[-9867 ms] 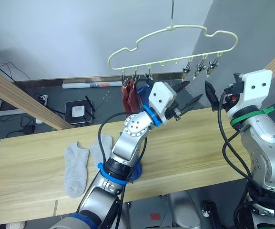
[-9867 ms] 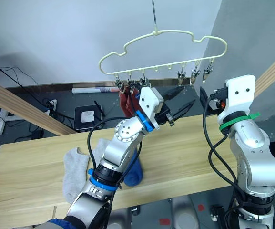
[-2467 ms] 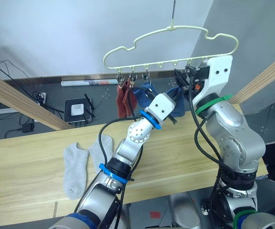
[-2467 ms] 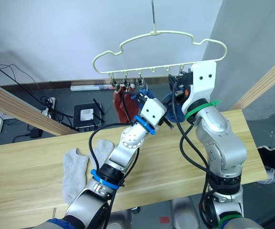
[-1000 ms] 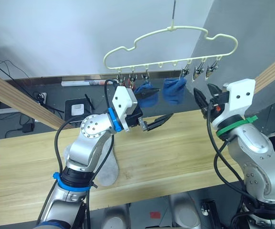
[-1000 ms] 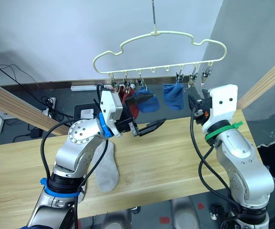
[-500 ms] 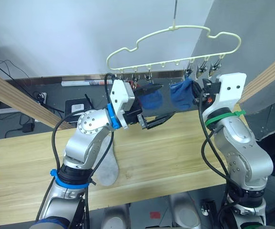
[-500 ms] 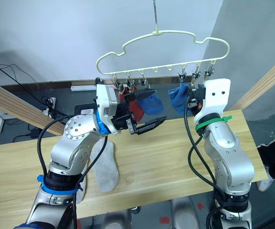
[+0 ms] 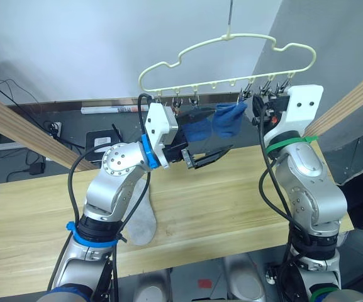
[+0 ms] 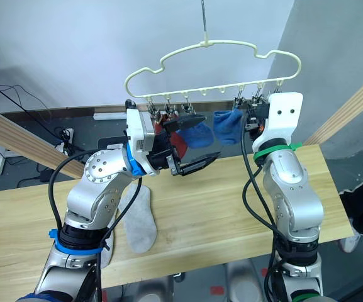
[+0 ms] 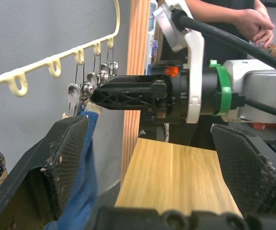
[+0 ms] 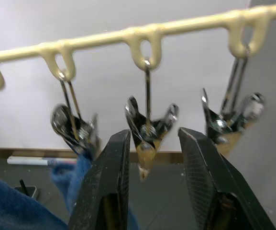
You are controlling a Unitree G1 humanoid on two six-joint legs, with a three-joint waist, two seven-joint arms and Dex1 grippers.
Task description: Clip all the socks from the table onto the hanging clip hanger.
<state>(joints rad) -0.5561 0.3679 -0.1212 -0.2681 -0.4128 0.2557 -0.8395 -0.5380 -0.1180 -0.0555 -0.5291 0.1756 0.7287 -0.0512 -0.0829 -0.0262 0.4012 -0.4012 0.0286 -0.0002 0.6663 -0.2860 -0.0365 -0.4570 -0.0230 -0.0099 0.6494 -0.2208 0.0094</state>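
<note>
Compared with a second ago, find the right claw [image 12: 149,143] shifted at the clip hanger's right end, fingers apart either side of an empty clip [image 12: 147,127], grasping nothing. Left of the hanger, see a slanted wooden pole [image 9: 17,126] crossing above the worktop [image 9: 231,201]; on the floor behind, a dark box [image 9: 99,146] and a white tube [image 9: 115,111], print too small to read. Below the hanger's left end, find grey socks [image 9: 140,217] flat on the worktop, partly under the left arm. Under its left clips, note red socks [image 10: 181,148] hanging, then two blue socks [image 9: 198,130] beside them. Just below these, see the left claw [image 10: 211,135] released, wide open. Right of the hanger, mind a second slanted pole [image 9: 351,100]. Beneath its right half, find bare worktop to the edge.
</note>
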